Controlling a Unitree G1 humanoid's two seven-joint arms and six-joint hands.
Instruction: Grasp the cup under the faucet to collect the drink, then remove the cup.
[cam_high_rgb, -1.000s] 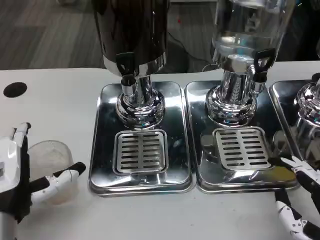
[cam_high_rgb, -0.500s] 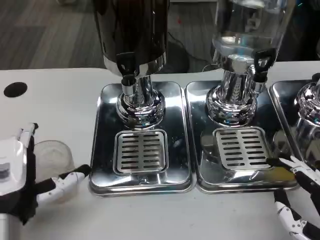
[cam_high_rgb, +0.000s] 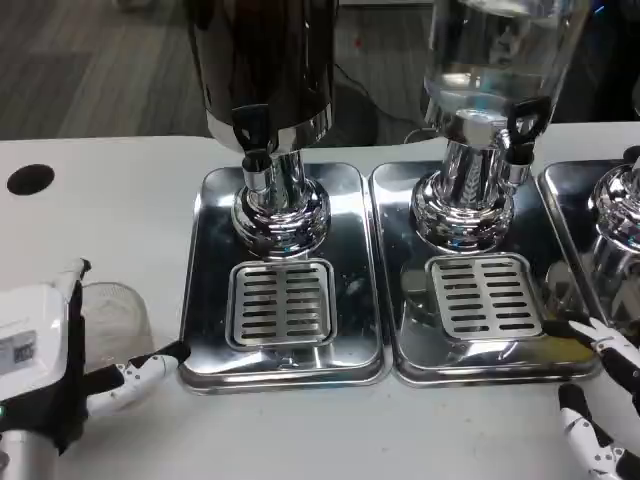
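Left hand (cam_high_rgb: 45, 375) around cup (cam_high_rgb: 115, 315) (clear plastic), beside tray (cam_high_rgb: 205, 370).

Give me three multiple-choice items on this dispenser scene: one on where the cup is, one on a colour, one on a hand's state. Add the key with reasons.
1. Where is the clear cup?
A. On the table left of the left drip tray
B. On the left grille under the faucet
C. On the right grille

2. What colour is the left dispenser's tank?
A. Clear
B. Dark, near black
C. Red

3. What is the right hand doing?
A. Holding the cup
B. Pressing a faucet lever
C. Holding nothing, fingers apart

Key: 1 A, the cup stands on the white table beside the left drip tray, with the left hand around it. 2 B, that tank looks black, while the right tank is clear. 3 C, its fingers are spread near the right drip tray, with nothing between them.
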